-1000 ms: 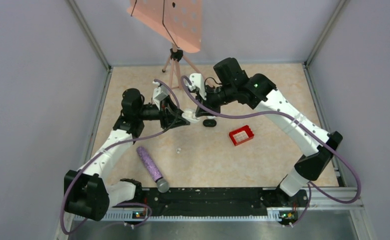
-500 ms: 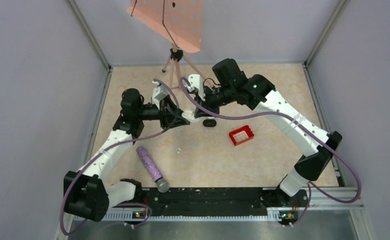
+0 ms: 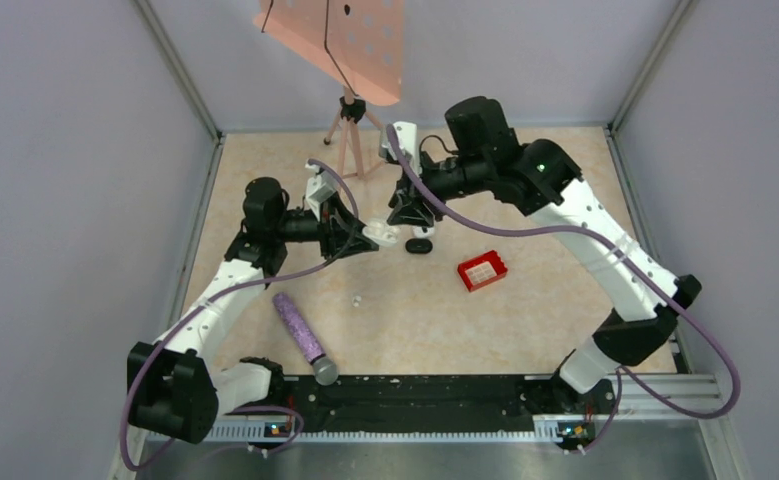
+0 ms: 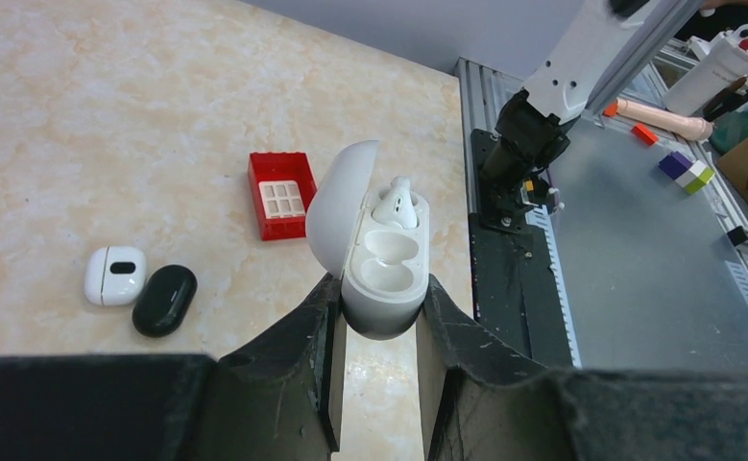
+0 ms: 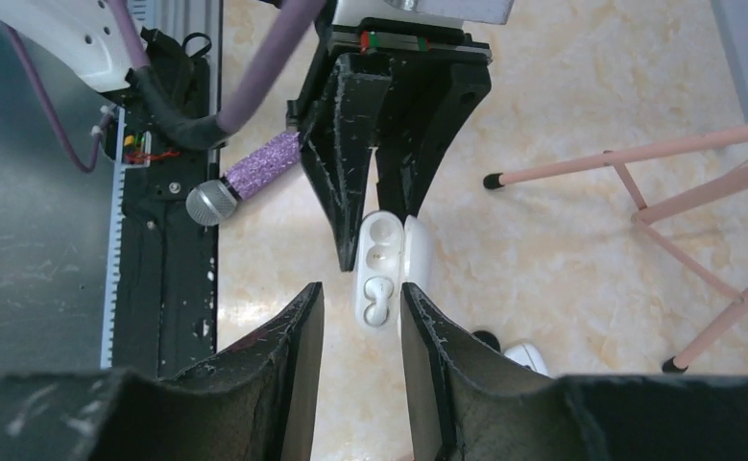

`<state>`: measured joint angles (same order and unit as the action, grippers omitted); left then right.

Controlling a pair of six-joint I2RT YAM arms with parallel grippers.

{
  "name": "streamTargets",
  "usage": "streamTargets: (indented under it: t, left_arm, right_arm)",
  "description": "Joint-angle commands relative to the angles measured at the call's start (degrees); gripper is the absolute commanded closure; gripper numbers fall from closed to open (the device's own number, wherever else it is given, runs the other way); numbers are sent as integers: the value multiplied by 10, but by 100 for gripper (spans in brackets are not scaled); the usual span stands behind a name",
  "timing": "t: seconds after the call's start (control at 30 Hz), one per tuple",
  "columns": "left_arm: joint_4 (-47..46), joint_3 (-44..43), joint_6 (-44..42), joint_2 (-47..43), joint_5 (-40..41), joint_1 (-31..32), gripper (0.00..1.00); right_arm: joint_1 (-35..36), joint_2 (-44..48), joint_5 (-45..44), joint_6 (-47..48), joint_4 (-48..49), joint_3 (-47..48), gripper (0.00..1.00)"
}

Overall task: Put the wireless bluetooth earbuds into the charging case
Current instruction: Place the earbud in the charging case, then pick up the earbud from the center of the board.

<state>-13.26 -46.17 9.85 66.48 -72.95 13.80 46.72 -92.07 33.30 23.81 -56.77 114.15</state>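
Note:
My left gripper [image 4: 379, 288] is shut on the open white charging case [image 4: 385, 259] and holds it above the table, lid swung back. One white earbud [image 4: 395, 204] sits in the case's far slot; the near slot is empty. In the top view the case [image 3: 386, 236] is at my left gripper [image 3: 370, 237]. My right gripper [image 5: 360, 293] is open and empty, hovering just above the case [image 5: 381, 269], with the seated earbud [image 5: 377, 294] between its fingers in that view. It also shows in the top view [image 3: 409, 212]. A tiny white earbud [image 3: 356, 299] lies loose on the table.
A closed small white case with a dark spot [image 4: 114, 275] and a black case [image 4: 164, 300] lie side by side on the table. A red square basket [image 3: 482, 271] is to the right. A purple-handled microphone [image 3: 303, 333] lies front left. A pink tripod stand [image 3: 348, 130] is at the back.
My right gripper has lifted and opened above the case. The left arm and the case have stayed put.

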Motion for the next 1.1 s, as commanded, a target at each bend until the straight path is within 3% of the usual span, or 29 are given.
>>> streamTargets:
  t: [0.0, 0.2, 0.33, 0.43, 0.77, 1.07]
  left_arm:
    - [43, -12, -35, -23, -3, -13, 100]
    - [168, -24, -76, -70, 15, -55, 100]
    - [161, 4, -17, -120, 42, -106, 100]
    - [149, 29, 42, -162, 83, -142, 100]
    - [153, 44, 145, -233, 214, -237, 100]
    - [153, -43, 215, -220, 302, -328, 100]
  right_arm:
    - [-27, 59, 7, -30, 3, -16, 65]
    - [-143, 148, 14, -146, 205, -272, 67]
    - [-145, 146, 6, -145, 274, -373, 69]
    - [-136, 113, 31, -88, 287, -414, 70]
    - [-72, -105, 70, 124, 202, -316, 75]
    - [-21, -269, 103, 180, 163, -178, 75]
